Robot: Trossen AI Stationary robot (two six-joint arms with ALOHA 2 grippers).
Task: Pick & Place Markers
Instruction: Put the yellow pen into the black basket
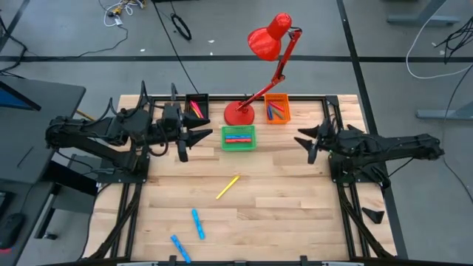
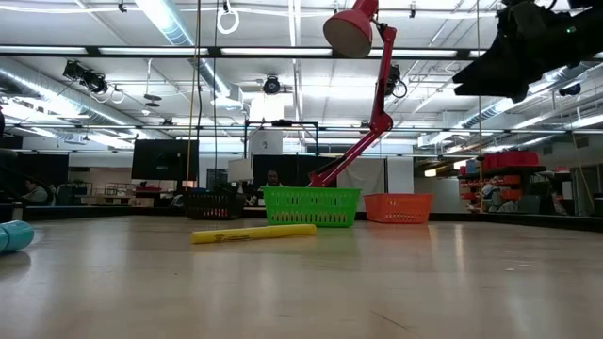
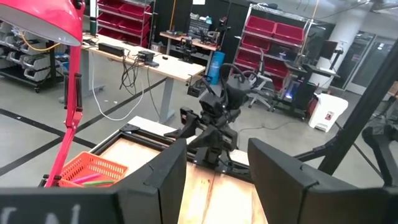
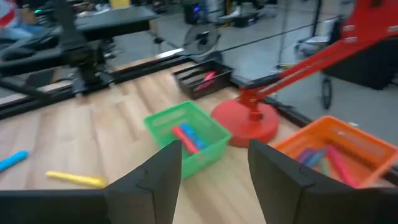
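A yellow marker [image 1: 228, 187] [image 2: 252, 233] lies flat on the wooden table near its middle. Two blue markers [image 1: 197, 223] [image 1: 179, 248] lie toward the near edge. More markers rest inside the green bin [image 1: 224, 137], the orange bin [image 1: 277, 100] and the black bin [image 1: 196, 97]. My left gripper [image 1: 198, 139] [image 3: 217, 152] hovers level at the table's left, beside the green bin, open and holding nothing. My right gripper [image 1: 303, 140] [image 4: 214, 155] hovers at the right, pointing toward the green bin [image 4: 163, 118], open and holding nothing.
A red desk lamp stands with its base [image 1: 239, 113] between the black and orange bins, its head [image 1: 267, 38] reaching beyond the far edge. Black frame rails run along the table's left, right and far sides. Bare wood lies around the yellow marker.
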